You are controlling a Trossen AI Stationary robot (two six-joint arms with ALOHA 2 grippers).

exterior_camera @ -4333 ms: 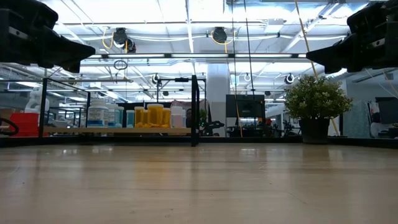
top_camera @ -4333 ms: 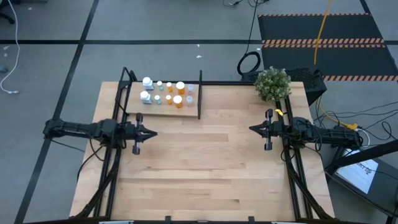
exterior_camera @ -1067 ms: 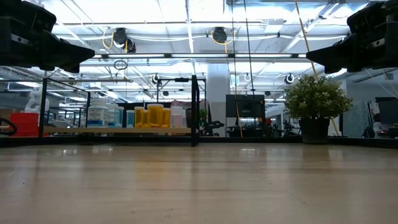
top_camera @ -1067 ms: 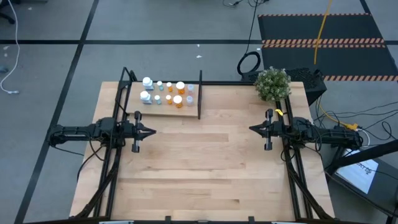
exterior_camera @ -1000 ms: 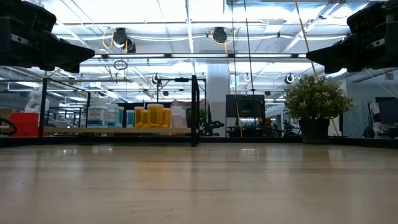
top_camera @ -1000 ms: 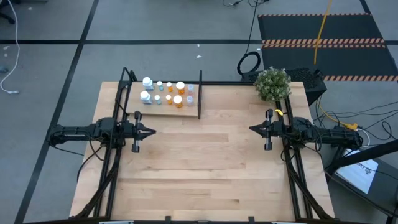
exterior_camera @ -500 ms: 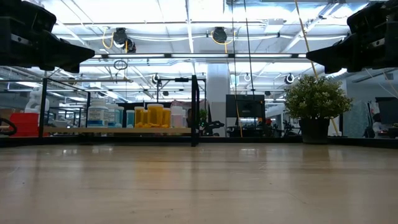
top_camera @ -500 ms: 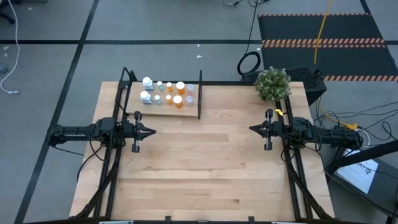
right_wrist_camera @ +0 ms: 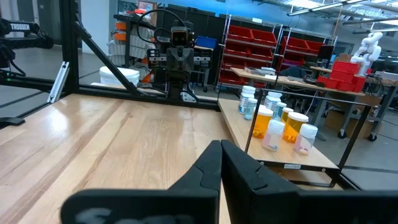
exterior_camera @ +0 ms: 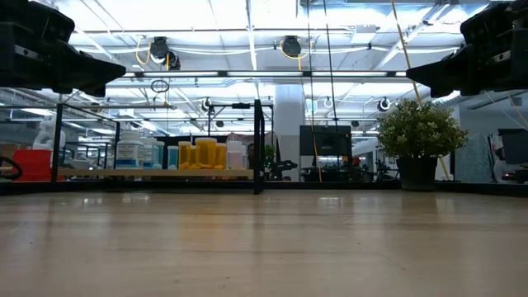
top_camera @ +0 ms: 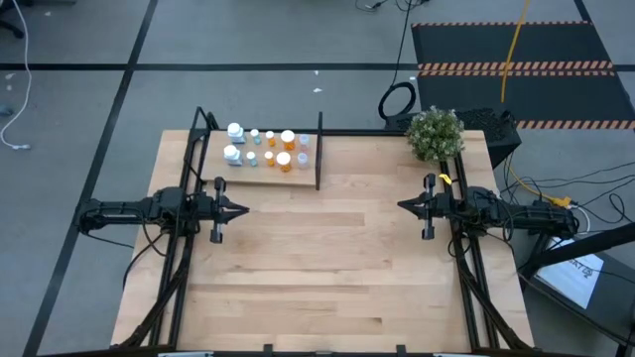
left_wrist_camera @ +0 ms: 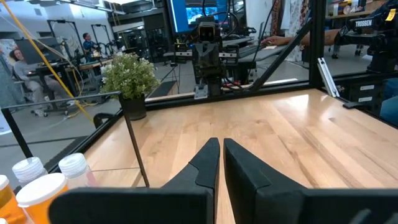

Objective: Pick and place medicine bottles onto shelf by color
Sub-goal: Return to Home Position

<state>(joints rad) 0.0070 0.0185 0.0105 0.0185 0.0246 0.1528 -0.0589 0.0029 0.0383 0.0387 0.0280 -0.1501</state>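
Medicine bottles (top_camera: 266, 147): all on shelf (top_camera: 248, 179), near left gripper (top_camera: 244, 210), well apart from right gripper (top_camera: 402, 206). Both grippers pinched narrow, holding nothing. No bottle seen off shelf; sorting judged complete.

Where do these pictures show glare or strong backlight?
Low view: bright ceiling lights behind turn the left gripper and right gripper into dark silhouettes, and the table reflects a pale sheen; high view: even light, no glare.
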